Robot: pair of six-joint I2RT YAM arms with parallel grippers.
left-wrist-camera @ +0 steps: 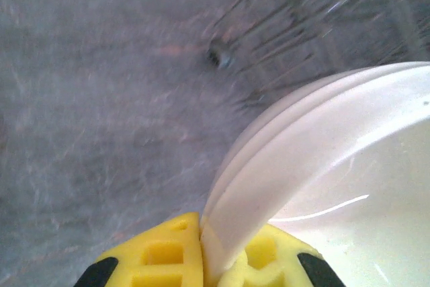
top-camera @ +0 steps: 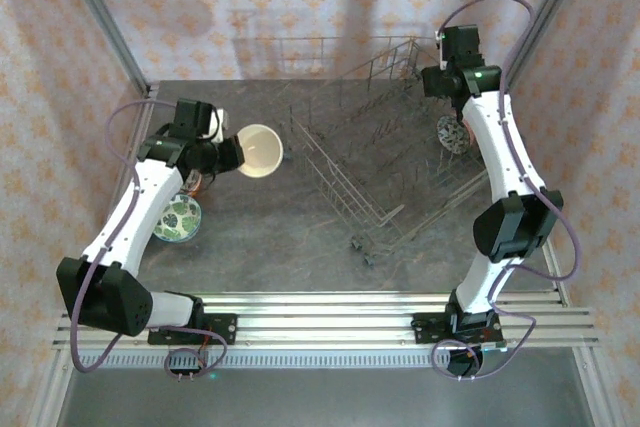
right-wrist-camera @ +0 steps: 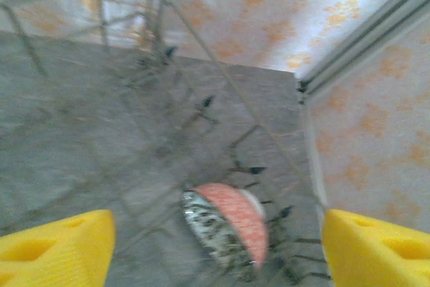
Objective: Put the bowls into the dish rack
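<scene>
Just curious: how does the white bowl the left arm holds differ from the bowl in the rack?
The white bowl is plain; the racked bowl is pink and speckled. The white bowl is pinched at its rim by the left gripper, outside the dish rack; the racked bowl stands on edge among the tines, ungripped. Both are round.

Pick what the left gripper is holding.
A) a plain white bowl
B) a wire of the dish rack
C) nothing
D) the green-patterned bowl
A: in the left wrist view, the left gripper is shut on the rim of the white bowl.
</scene>
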